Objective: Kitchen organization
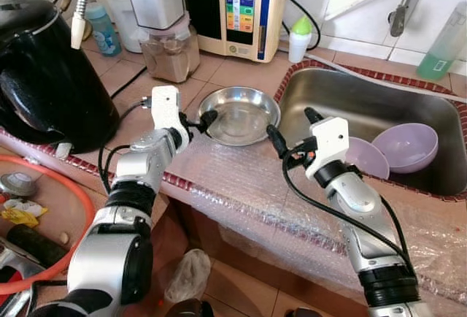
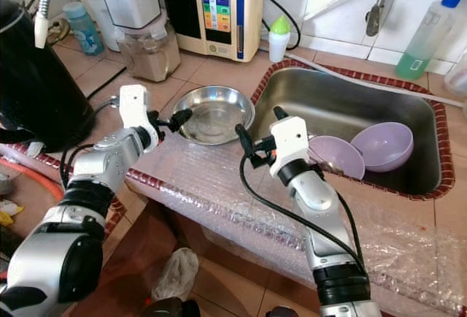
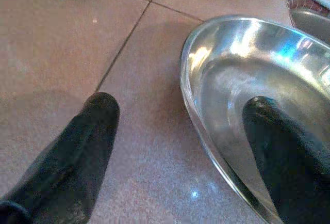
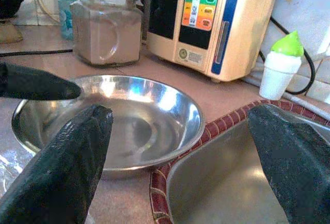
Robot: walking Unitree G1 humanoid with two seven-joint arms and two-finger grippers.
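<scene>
Sink (image 1: pixel 438 105): I see it sunk in the tiled counter, on my right. Two purple bowls (image 1: pixel 406 146) lie inside it, touching.
Black kettle (image 1: pixel 44 76): big, far on my left, close beside my left arm.
Water machine (image 1: pixel 241 6): stands at the back wall, with a jar of brown stuff (image 1: pixel 169 52) beside it.
Steel bowl (image 1: pixel 239 115): sits upright on the counter, just beside the sink's left rim, in front of the jar.
Left gripper (image 1: pixel 206 121): at the bowl's near-left rim. My left wrist view shows it spread wide, one finger (image 3: pixel 283 157) inside the bowl and one outside over the tile. It holds nothing tight.
Right gripper (image 1: pixel 292 130): spread wide and holding nothing, over the rim between bowl and sink. My right wrist view shows the left finger's tip over the bowl's inside.
Small white bottle (image 4: pixel 280 64): green top, behind the sink.
</scene>
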